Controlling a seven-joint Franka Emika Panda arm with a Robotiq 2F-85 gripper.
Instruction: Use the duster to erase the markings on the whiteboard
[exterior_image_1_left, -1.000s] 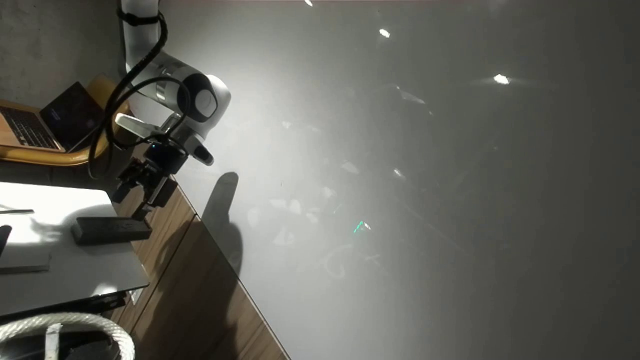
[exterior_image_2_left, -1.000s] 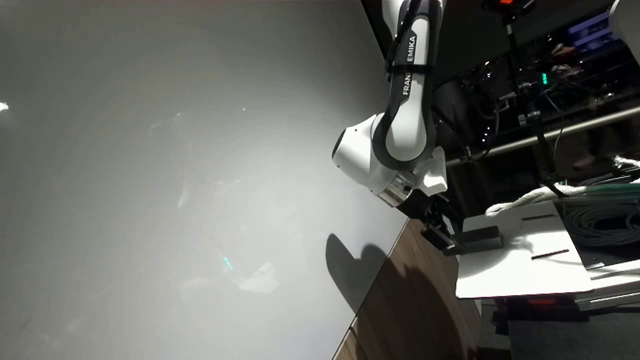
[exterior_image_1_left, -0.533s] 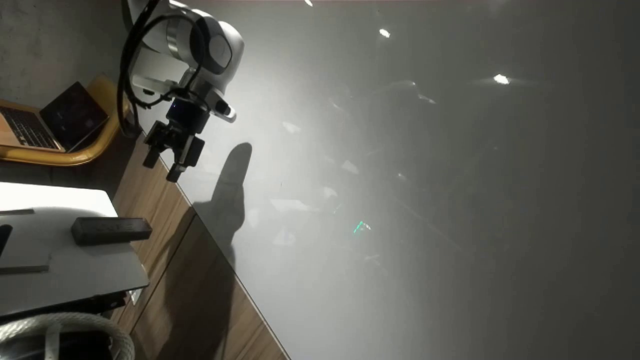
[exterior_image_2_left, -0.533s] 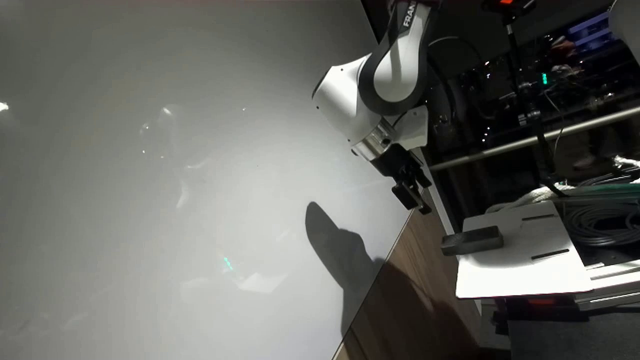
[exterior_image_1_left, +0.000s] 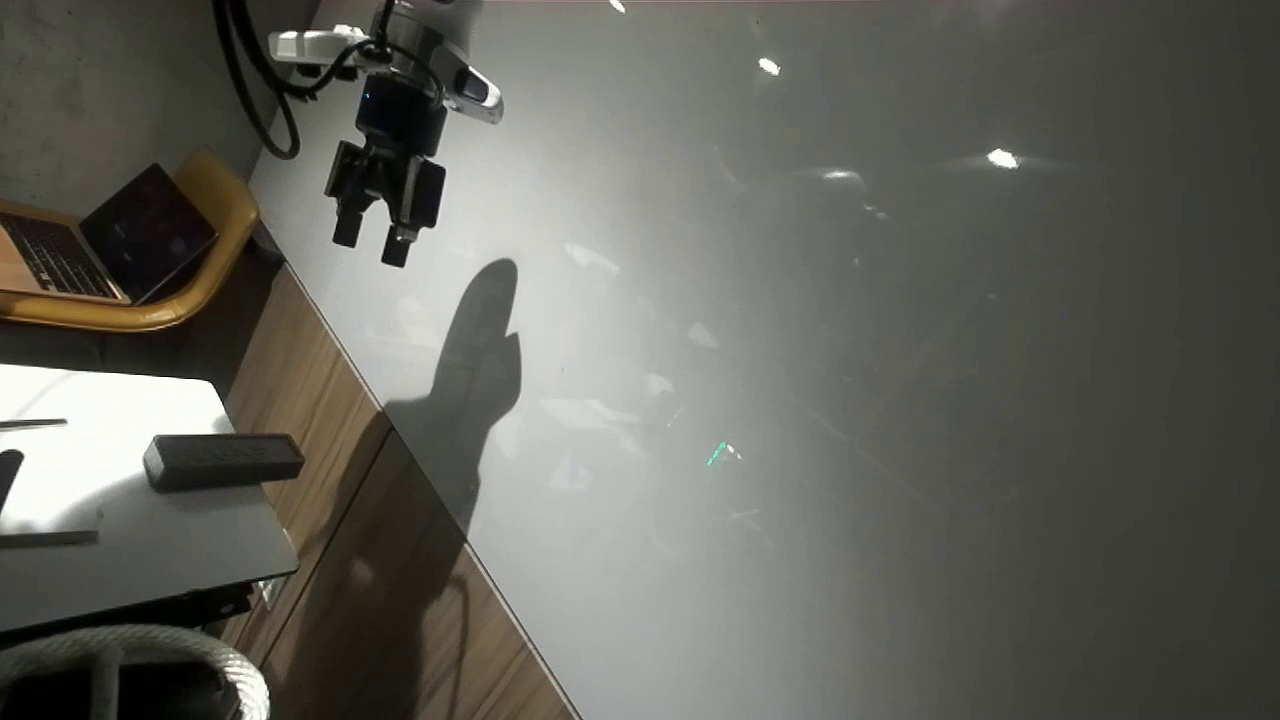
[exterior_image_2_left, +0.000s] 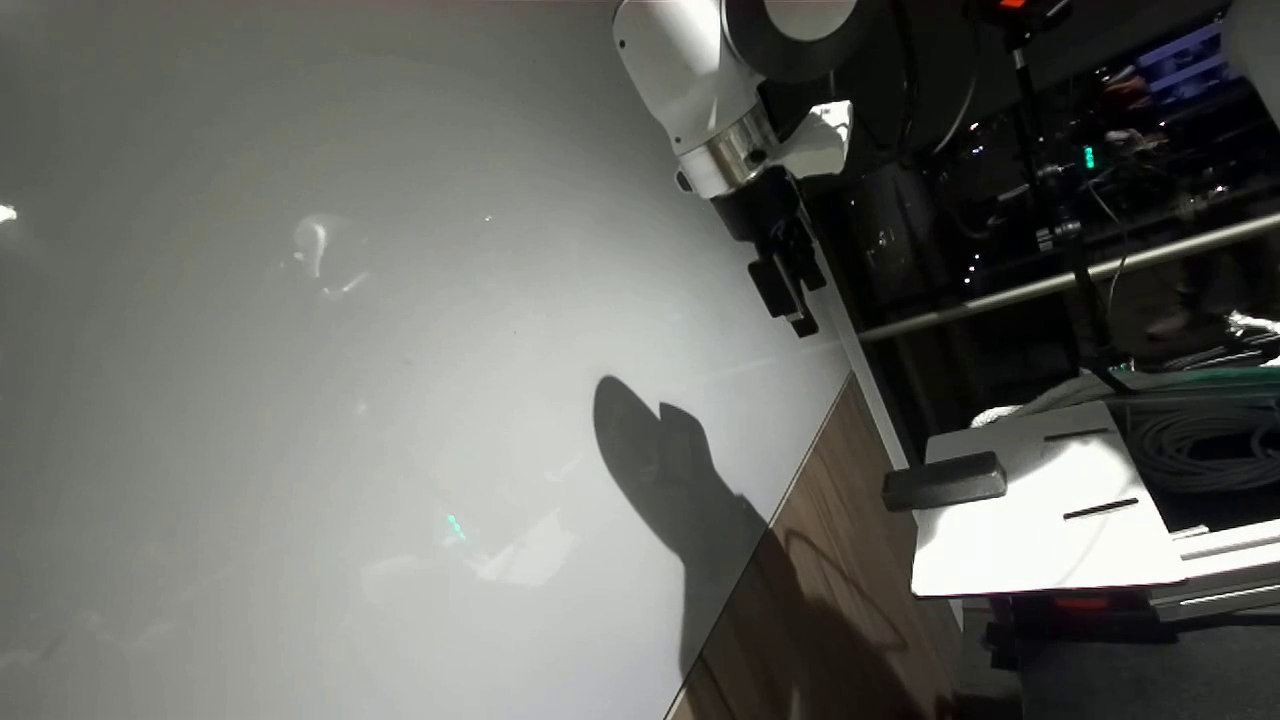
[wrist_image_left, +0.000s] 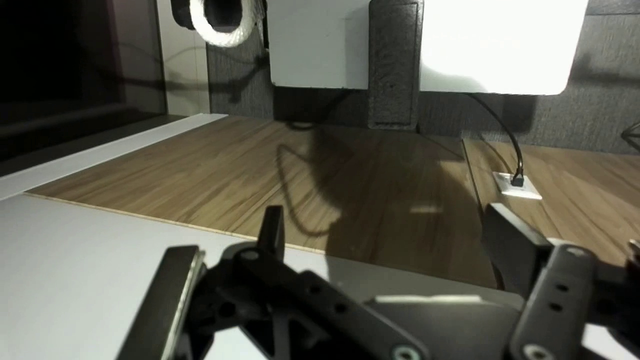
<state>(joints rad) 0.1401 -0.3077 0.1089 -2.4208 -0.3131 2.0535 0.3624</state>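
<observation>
At the rim of the white worktop (exterior_image_1_left: 190, 535), your duster (exterior_image_1_left: 225, 462) rests with one end jutting past the edge, as both exterior views show. A broad gap lies between it and your pincer (exterior_image_1_left: 371, 240), with a wood-grain panel (exterior_image_1_left: 300, 340) bordering the whiteboard (exterior_image_1_left: 900, 550) along a straight line. The whiteboard, glossy and flecked with reflected light, fills much of both exterior views; the dark shadow (exterior_image_1_left: 480, 370) of your arm (exterior_image_2_left: 690, 80) falls across it and onto the panel, and a short green streak (exterior_image_1_left: 717, 454) shows there, ink or glare, you cannot tell. Near the worktop, a laptop (exterior_image_1_left: 150, 235) sits unfolded on a yellow chair (exterior_image_1_left: 225, 190). Your arm enters at the top of both exterior views, your pincer released, fingers (wrist_image_left: 272, 227) spread wide in the wrist view, well apart from the duster.
</observation>
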